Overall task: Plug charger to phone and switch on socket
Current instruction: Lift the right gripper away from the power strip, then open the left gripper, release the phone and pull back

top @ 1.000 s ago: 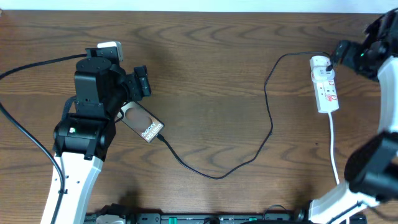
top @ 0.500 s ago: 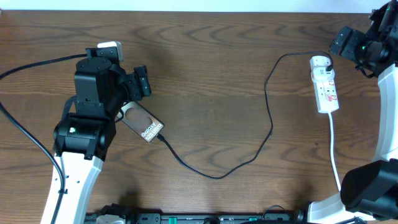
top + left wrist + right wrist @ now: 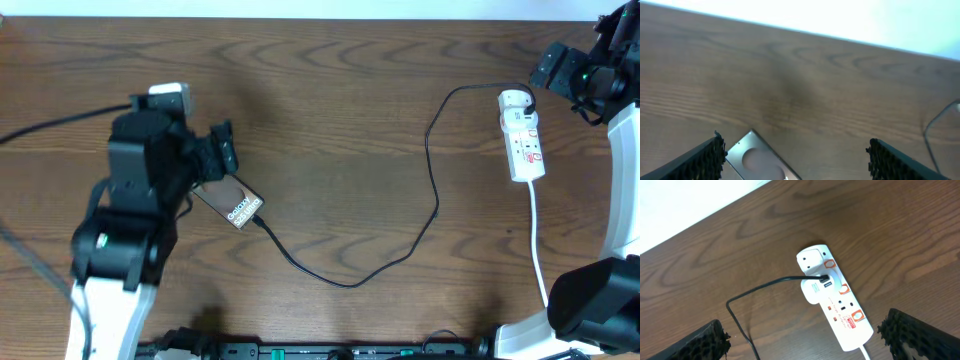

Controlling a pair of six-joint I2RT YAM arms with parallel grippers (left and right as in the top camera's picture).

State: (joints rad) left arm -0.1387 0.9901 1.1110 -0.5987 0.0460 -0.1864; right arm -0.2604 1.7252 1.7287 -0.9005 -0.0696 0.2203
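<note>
The phone (image 3: 235, 205) lies flat on the wooden table, its upper end under my left arm. It shows again in the left wrist view as a grey slab (image 3: 756, 159) close to the left finger (image 3: 702, 161). My left gripper (image 3: 222, 149) hovers over it, open and empty. The black charger cable (image 3: 436, 195) loops from the white adapter (image 3: 814, 288) in the socket (image 3: 524, 136) to the phone's lower right end, where its tip (image 3: 259, 222) touches the phone. My right gripper (image 3: 550, 72) hangs open above the socket (image 3: 837, 305), holding nothing.
The socket's white cord (image 3: 537, 240) runs toward the table's front edge. Thick black robot cables (image 3: 50, 122) trail off at the far left. Bare wood lies between the two arms, crossed only by the charger cable. The table's back edge (image 3: 805, 32) is near.
My left arm has shifted slightly left and toward the front over the phone. My right gripper pulled up and away from the socket a second ago and has since stayed still.
</note>
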